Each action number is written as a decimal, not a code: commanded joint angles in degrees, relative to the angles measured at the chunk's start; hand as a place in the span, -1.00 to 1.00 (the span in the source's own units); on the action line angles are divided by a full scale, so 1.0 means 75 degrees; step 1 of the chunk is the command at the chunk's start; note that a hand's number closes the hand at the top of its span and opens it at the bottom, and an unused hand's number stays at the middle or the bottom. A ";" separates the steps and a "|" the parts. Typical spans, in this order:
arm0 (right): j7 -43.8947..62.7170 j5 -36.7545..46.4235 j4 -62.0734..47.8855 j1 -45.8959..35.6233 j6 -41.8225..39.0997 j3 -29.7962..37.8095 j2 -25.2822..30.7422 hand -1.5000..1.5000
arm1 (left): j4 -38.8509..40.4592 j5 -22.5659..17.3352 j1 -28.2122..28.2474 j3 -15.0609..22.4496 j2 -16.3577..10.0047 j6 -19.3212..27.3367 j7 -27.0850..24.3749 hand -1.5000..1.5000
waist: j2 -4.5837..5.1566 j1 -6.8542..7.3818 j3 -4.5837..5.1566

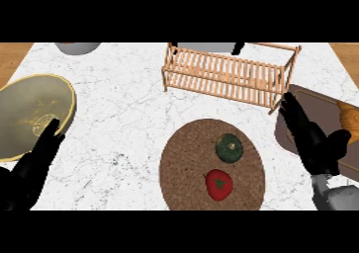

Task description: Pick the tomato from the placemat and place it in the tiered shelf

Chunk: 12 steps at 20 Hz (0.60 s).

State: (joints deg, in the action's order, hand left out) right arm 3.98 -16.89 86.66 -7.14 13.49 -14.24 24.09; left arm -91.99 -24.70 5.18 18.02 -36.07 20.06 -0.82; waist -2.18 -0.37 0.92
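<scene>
Tomato (pixel 219 184) sits lower centre on the placemat (pixel 186 163), down-left of the nearer right hand (pixel 317 143), whose fingers are straight, holding nothing.

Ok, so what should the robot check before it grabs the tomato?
1. Tomato lies on the placemat: ok.
2. Tomato uncovered, apart from the green thing: ok.
3. Right hand open, holding nothing: ok.
4. Right hand over the tomato: not ok, it is off to the right, by the tray.
5. Left hand out of the way, at the left: ok.
6. Room on the shelf: ok, nothing shows on its slats.
</scene>
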 commanded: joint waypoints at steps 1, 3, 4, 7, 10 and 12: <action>0.0076 0.0091 0.0635 -0.0313 -0.0378 -0.0460 -0.0221 1.00 | -0.0201 0.0136 -0.0275 -0.0149 0.0186 0.0209 0.0049 0.00 | 0.0269 0.0067 -0.0121; 0.0001 -0.0243 0.0815 -0.1091 -0.1557 -0.1027 -0.0235 1.00 | -0.0184 0.0170 -0.0710 -0.0293 0.0300 0.0372 -0.0152 0.00 | 0.0287 0.0214 -0.0122; -0.0086 -0.0149 0.1059 -0.1305 -0.1771 -0.1638 -0.0630 1.00 | -0.0167 0.0179 -0.0798 -0.0404 0.0265 0.0391 -0.0252 0.00 | 0.0284 0.0380 -0.0118; 0.0141 0.1688 0.0563 -0.2191 -0.0483 -0.1657 -0.0460 1.00 | -0.0457 0.0110 -0.1083 -0.0403 0.0599 0.0737 0.0041 0.00 | 0.0269 0.0234 -0.0106; -0.0153 -0.1309 0.0489 -0.1462 -0.2613 -0.1386 -0.1318 -1.00 | -0.0718 0.0458 -0.1171 -0.0141 0.0896 0.1196 0.0320 0.00 | 0.0313 0.0149 -0.0141; -0.0476 -0.1696 0.0213 -0.1817 -0.3378 -0.1120 -0.1267 -1.00 | -0.0201 0.0274 -0.1441 -0.0570 0.0753 0.0770 0.0112 0.00 | 0.0328 0.0112 -0.0129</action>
State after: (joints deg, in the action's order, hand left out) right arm 2.13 -22.77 89.47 -18.87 -3.74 -24.16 15.88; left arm -94.87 -22.71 -3.28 15.10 -31.34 25.81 -0.03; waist 0.06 1.06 -0.03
